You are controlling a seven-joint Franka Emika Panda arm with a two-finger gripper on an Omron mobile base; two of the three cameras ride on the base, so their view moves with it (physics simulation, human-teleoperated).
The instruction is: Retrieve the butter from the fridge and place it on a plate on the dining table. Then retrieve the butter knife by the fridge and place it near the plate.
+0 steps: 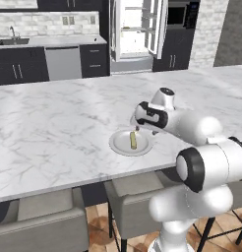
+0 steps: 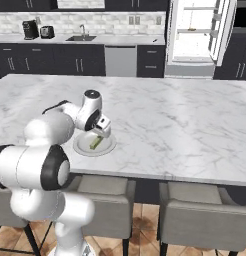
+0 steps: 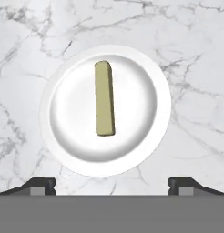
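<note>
The pale yellow-green butter (image 3: 104,100) lies flat in the white plate (image 3: 63,145), free of the fingers. The plate (image 1: 120,146) sits near the front edge of the long marble dining table (image 1: 54,123). My gripper (image 1: 137,129) hangs just above the butter (image 1: 133,141), open and holding nothing. In the hand view the two fingertips (image 3: 41,184) stand wide apart below the plate. From the right side the gripper (image 2: 102,132) hovers over the butter (image 2: 96,143) and plate (image 2: 82,147). The fridge (image 1: 137,29) stands at the back with its doors open. The butter knife is on the back counter, just left of the fridge.
Grey seats (image 1: 44,221) (image 2: 200,210) are tucked under the table's front edge. Dark cabinets, a steel dishwasher (image 1: 63,63) and a sink counter (image 2: 82,37) line the back wall left of the fridge (image 2: 200,30). My own arm crosses the table edge beside the plate.
</note>
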